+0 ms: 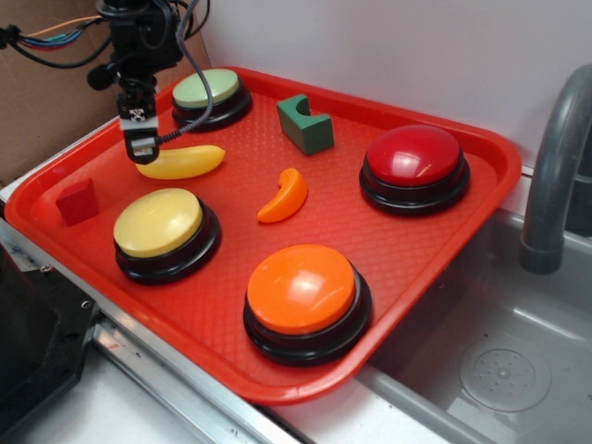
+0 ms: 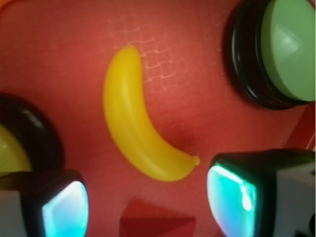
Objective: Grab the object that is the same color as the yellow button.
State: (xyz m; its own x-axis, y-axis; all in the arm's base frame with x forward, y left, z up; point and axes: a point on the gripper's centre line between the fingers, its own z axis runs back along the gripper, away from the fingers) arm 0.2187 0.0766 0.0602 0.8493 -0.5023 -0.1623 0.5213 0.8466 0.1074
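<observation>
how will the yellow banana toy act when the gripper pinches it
The banana toy looks glossy and hard, so probably stiff but slippery. Its curved, tapered body may pivot or squirt sideways if the gripper pinches off-centre. It likely weighs little.

Even, diffuse overhead light is shown in the exterior view; soft highlights are seen on the red button [image 1: 413, 155] and orange button [image 1: 302, 288]; shadows beneath them are faint; in the wrist view, the banana toy [image 2: 137, 122] is rendered soft, and the fingertips [image 2: 65, 209] below it are blurred, with cyan glare.
</observation>
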